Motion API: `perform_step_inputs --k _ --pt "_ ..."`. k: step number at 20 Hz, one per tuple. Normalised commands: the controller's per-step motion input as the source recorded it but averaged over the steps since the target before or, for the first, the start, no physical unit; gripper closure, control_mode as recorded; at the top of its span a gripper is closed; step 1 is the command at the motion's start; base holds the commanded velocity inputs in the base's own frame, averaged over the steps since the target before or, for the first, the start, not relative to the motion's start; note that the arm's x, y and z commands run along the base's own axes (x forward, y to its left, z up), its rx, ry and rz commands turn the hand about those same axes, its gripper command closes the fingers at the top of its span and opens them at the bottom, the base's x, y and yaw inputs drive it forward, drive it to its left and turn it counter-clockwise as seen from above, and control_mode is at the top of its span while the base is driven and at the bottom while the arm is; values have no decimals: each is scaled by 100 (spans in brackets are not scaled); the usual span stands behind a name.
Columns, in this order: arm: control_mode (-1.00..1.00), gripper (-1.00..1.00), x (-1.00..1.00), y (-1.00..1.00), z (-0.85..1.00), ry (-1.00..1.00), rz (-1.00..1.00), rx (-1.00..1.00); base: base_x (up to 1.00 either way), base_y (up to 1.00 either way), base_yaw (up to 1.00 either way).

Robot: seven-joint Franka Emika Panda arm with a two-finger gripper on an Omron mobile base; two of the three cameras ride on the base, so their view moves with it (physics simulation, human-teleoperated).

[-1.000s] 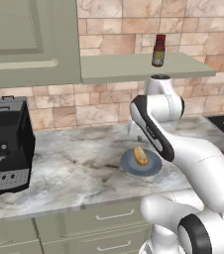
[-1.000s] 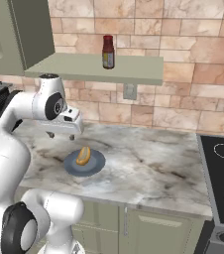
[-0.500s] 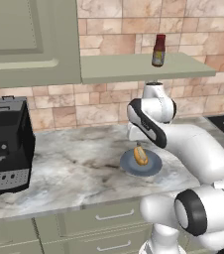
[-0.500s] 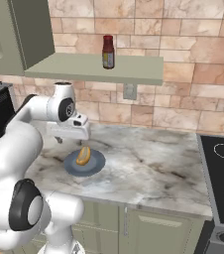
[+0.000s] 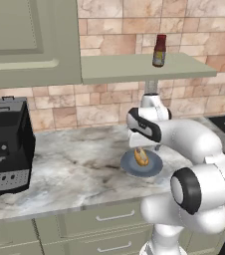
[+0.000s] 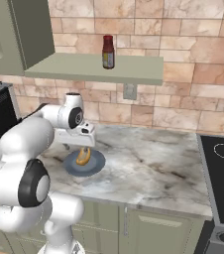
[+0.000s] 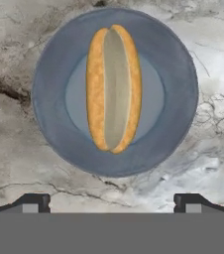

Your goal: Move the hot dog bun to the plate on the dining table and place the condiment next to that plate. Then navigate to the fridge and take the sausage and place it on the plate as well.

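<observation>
The two dark fingertips [image 7: 32, 203] are standing wide apart, empty, at the near edge of the hand view. Since a second ago the gripper [image 7: 112, 202] has been swinging in and lowering over the bun; the grasp looks imminent, nothing moved yet. The tan-orange hot dog bun with pale split top [image 7: 113, 88] is lying centred on a dark blue-grey round plate [image 7: 54, 124] on the veined marble counter [image 5: 74, 169]. The red-capped condiment bottle [image 5: 159, 50] is standing on the far shelf.
</observation>
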Motion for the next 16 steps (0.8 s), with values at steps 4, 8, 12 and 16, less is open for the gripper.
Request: perform_step_inputs --k 4,8,12,16 --pt "-100 -100 24 -1 -44 2 0 0 0 0 0" --pt "-100 -100 27 -3 -38 0 0 0 0 0 0" --pt "-100 -100 27 -5 -36 0 0 0 0 0 0" --pt "-100 -100 23 -3 -29 0 0 0 0 0 0"
